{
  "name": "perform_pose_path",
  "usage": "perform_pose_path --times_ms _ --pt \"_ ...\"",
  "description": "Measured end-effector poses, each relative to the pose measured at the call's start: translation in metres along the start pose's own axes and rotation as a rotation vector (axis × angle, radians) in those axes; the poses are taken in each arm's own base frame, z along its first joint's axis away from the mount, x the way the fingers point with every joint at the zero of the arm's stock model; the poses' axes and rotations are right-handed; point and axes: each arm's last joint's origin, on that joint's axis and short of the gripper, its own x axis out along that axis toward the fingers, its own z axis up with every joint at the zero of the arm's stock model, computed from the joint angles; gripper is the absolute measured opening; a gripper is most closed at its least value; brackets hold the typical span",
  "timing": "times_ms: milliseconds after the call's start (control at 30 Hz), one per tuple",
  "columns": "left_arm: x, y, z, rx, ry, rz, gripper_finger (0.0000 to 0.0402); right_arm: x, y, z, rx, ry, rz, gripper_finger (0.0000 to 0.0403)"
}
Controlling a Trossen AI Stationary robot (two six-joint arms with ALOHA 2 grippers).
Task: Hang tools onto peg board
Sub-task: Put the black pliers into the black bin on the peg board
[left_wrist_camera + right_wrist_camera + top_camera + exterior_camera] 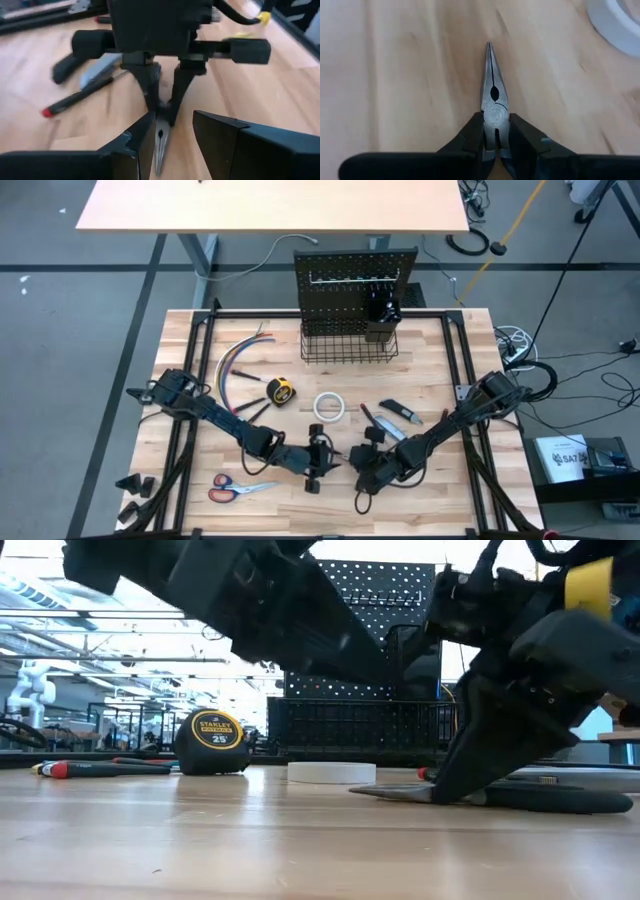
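Needle-nose pliers (491, 95) lie flat on the bench (420, 380), near its front edge and about midway along it; the right gripper (495, 145) is closed on them just behind the pivot, its two dark fingers pinching where the black handles meet the steel head; the tip points away from that wrist, toward the left gripper (172, 150).

Left gripper sits well above the same spot from the opposite side, fingers spread, the plier tip lying below them; nothing in its hold.

Handling, as a judgement: steel tool, rigid, moderately heavy for its size; bare jaws smooth and likely slippery, coated handles grippier; best hold is at the handles close to the pivot, as now, so the weight sits near the fingers; handles may swing apart if only one is pinched.

Materials: pliers are grey metal, long tapered nose with an oval cut-out, round pivot; bench is pale planked wood, matt grain.

Peg board (355, 285) stands upright at the far edge, black perforated panel with silver hook rail and black wire basket (348, 345) at its foot; well apart from the pliers.

Elsewhere: yellow tape measure (282, 391) and white tape roll (329, 408) mid-bench; orange-handled scissors (235, 487) toward the front left corner.
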Motion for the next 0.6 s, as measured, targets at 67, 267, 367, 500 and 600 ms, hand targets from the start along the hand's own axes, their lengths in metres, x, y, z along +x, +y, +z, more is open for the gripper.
perform_pose_path --times_ms 67,267,367,500,600 --pt "0.004 0.0 -0.006 -0.02 0.022 -0.015 0.0139 -0.001 0.004 0.0 -0.022 -0.039 0.002 0.0057" --pt "0.019 -0.001 -0.029 -0.028 0.095 -0.006 0.0139 -0.005 0.01 0.004 -0.075 -0.108 -0.016 0.0057" --pt "0.021 0.001 -0.032 -0.028 0.104 0.001 0.0139 -0.006 0.011 0.005 -0.085 -0.114 -0.013 0.0057" --pt "0.022 0.002 -0.031 -0.027 0.097 0.003 0.0139 -0.007 0.012 0.005 -0.088 -0.119 -0.016 0.0057" --pt "0.022 0.002 -0.031 -0.026 0.096 0.002 0.0139 -0.007 0.012 0.006 -0.087 -0.122 -0.016 0.0057"
